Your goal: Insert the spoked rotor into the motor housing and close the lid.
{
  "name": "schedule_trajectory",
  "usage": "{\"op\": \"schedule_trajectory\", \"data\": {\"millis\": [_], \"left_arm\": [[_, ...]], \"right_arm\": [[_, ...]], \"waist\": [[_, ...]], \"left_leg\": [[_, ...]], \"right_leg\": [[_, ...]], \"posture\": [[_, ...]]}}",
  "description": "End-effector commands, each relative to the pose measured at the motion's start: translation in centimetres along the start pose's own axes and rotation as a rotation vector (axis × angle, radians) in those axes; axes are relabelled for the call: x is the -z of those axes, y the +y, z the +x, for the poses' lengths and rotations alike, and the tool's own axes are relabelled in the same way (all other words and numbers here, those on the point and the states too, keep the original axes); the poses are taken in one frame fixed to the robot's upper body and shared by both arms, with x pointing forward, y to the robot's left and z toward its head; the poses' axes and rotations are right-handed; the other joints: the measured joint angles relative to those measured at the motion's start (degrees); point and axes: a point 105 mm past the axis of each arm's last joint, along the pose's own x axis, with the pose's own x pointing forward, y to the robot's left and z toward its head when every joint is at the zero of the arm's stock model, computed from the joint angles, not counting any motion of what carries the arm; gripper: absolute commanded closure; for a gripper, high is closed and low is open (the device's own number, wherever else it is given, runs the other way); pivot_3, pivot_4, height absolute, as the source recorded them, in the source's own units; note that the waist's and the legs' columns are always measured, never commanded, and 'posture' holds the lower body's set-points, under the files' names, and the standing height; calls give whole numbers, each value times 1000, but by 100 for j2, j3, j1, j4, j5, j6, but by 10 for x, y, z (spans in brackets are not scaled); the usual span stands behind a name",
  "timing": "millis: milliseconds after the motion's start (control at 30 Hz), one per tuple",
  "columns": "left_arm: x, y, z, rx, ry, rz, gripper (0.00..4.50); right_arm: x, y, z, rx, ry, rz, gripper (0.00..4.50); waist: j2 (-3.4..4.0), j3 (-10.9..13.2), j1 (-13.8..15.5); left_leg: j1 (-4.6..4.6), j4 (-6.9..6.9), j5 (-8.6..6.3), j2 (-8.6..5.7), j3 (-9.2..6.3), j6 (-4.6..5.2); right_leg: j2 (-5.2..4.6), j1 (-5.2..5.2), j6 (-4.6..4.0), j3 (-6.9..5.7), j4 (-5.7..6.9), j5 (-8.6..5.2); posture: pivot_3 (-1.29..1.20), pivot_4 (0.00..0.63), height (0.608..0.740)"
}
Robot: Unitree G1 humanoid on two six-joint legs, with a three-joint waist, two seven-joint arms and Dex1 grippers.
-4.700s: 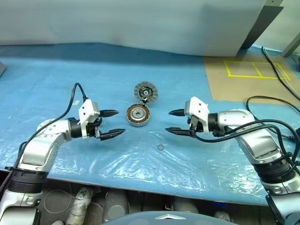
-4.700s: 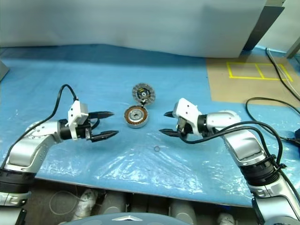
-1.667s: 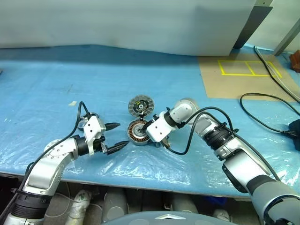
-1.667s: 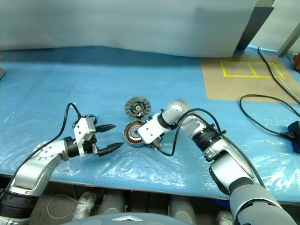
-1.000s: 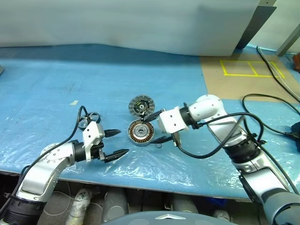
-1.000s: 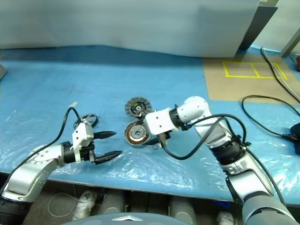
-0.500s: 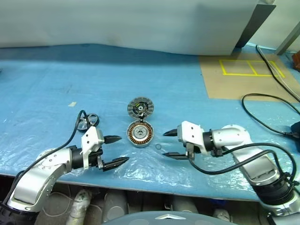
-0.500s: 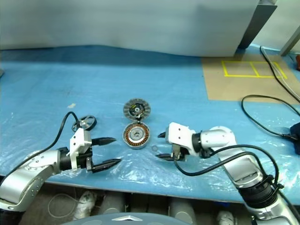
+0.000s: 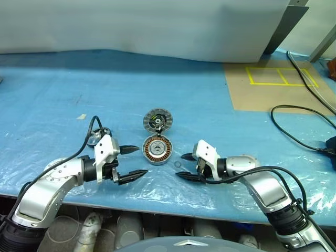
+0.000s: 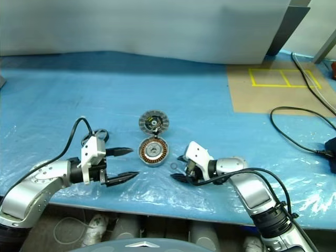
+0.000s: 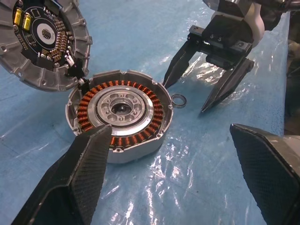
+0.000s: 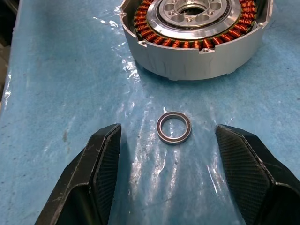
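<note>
The motor housing (image 9: 157,149) lies face up mid-table, with copper windings around a grey centre. Its round lid (image 9: 157,119) stands open behind it, joined at the rim, its circuit side showing. A small dark spoked rotor (image 10: 100,135) lies on the sheet behind my left gripper, partly hidden by it. My left gripper (image 9: 142,160) hovers open just left of the housing and holds nothing. On the housing's right, my right gripper (image 9: 180,166) is low and open, pointing left. A small metal ring (image 12: 174,127) lies on the sheet between its fingertips, untouched.
Wrinkled blue plastic sheet (image 9: 63,94) covers the table, whose front edge runs just below both arms. A tan board with yellow tape (image 9: 273,89) lies at the back right. A black cable (image 9: 299,113) loops along the right side.
My right gripper has dropped to the sheet nearer me and rolled, so the small ring now lies between its tips. The left gripper has moved a few centimetres.
</note>
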Motion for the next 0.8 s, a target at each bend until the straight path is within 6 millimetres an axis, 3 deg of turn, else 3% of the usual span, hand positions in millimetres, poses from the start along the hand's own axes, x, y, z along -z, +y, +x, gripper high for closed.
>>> {"op": "schedule_trajectory", "data": {"millis": [33,133,233,400,467,667,800], "left_arm": [[-7,-2,2,6,-16,26,236],[-6,-1,2,5,-15,28,236],[-6,-2,2,5,-13,30,236],[-6,0,3,2,-12,33,236],[-8,0,4,3,-14,33,236],[-11,-4,7,8,-16,33,236],[-13,-8,7,12,-18,32,236]], "right_arm": [[2,5,3,-6,3,-18,1160],[4,6,4,-8,10,-18,1160],[9,4,2,1,29,-24,1730],[9,-1,1,24,30,-32,3414],[7,-1,1,25,22,-29,3842],[4,0,1,25,12,-26,3839],[-25,-6,-12,39,-83,22,3839]], "waist": [[0,0,1],[0,0,0],[0,0,3],[0,0,3],[-1,0,3],[-1,0,0],[0,0,4]], "left_leg": [[2,0,0,0,0,0],[5,0,0,0,0,0],[9,0,0,0,0,0],[11,0,0,0,0,0],[12,0,0,0,0,0],[17,1,0,0,0,0],[16,1,0,-1,-1,0]], "right_leg": [[0,2,0,0,0,0],[0,7,0,0,-2,0],[0,11,0,0,-1,0],[0,14,0,0,-2,0],[0,14,0,0,-2,0],[0,19,0,0,0,0],[0,19,0,0,-2,0]], "posture": [[0,150,740],[0,150,740],[0,150,740],[0,150,740],[0,150,740],[0,150,740],[0,150,740]]}}
